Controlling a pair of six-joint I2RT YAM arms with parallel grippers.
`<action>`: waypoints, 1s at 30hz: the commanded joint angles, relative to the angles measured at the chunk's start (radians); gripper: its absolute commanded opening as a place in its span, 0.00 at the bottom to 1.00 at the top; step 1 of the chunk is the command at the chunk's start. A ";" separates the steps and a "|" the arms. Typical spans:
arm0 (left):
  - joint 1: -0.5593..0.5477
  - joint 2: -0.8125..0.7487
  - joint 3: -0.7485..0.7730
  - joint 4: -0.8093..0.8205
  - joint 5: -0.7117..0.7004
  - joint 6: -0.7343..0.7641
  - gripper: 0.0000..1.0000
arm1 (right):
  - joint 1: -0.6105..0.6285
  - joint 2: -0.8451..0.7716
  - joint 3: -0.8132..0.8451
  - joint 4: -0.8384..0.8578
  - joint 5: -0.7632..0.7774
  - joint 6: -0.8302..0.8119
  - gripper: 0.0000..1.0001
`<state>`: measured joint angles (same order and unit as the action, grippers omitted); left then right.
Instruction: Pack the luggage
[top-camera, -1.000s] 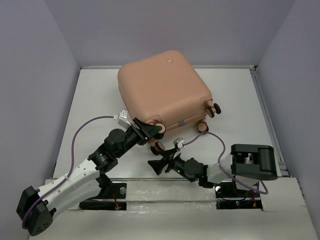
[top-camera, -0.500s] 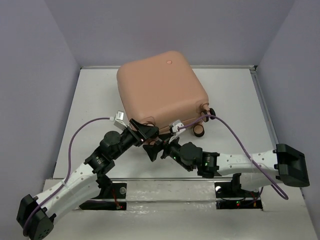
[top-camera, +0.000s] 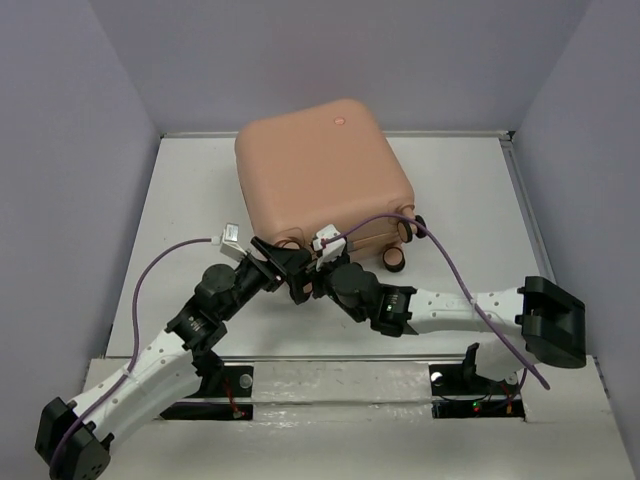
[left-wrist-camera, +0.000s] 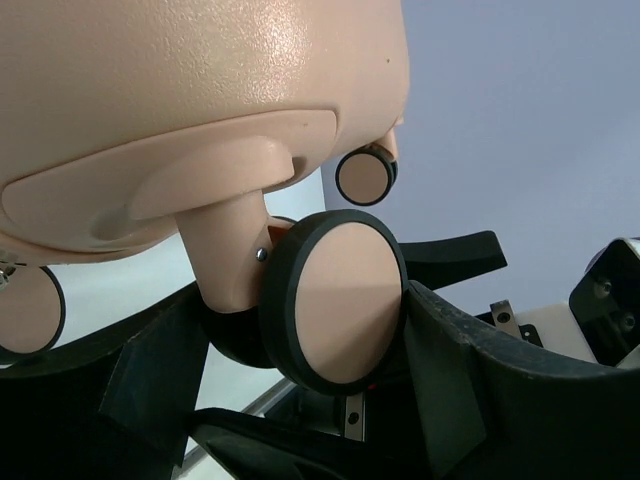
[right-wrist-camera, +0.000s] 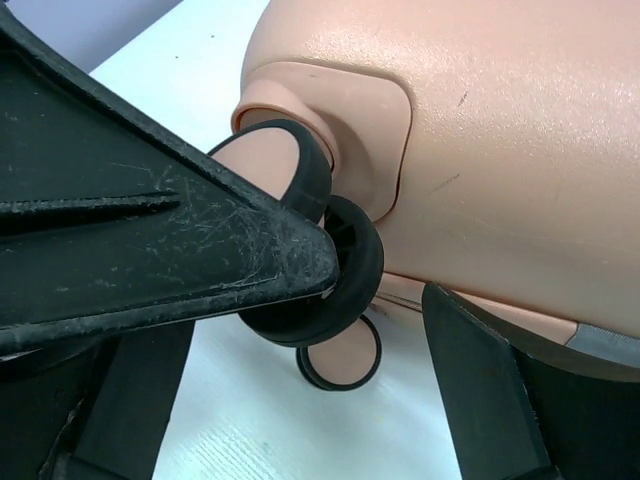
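The luggage is a salmon-pink hard shell, closed, lying at the back middle of the white table. Both grippers meet at its near-left corner. My left gripper is open, its fingers either side of a pink-and-black caster wheel; the right finger looks close against the wheel and the left one stands off. My right gripper is open too, reaching in from the right. In the right wrist view, the right gripper has the same black wheel ahead of it, and the other arm's scratched finger crosses the view.
Other caster wheels stick out at the luggage's near-right corner. The right arm's purple cable loops over that corner. Grey walls close the table at left, back and right. A rail runs along the near edge.
The right arm rose at the luggage's near-left wheel, its jaws widening. The left jaws opened wider round the wheel. The luggage's near end swung slightly left.
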<state>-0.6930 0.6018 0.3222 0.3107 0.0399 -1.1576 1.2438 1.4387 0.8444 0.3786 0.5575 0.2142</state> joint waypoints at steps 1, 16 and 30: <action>-0.011 -0.072 -0.002 0.143 0.035 0.013 0.81 | -0.033 0.040 0.081 0.049 0.108 -0.039 1.00; -0.007 -0.198 0.034 -0.128 -0.113 0.127 0.81 | -0.044 0.100 0.130 0.194 -0.031 -0.142 0.97; -0.003 -0.261 0.051 -0.305 -0.268 0.177 0.98 | -0.073 0.192 0.183 0.332 -0.163 -0.104 0.98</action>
<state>-0.6785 0.3542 0.3397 0.0257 -0.2234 -1.0615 1.1980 1.5925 0.9348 0.5774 0.3557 0.0853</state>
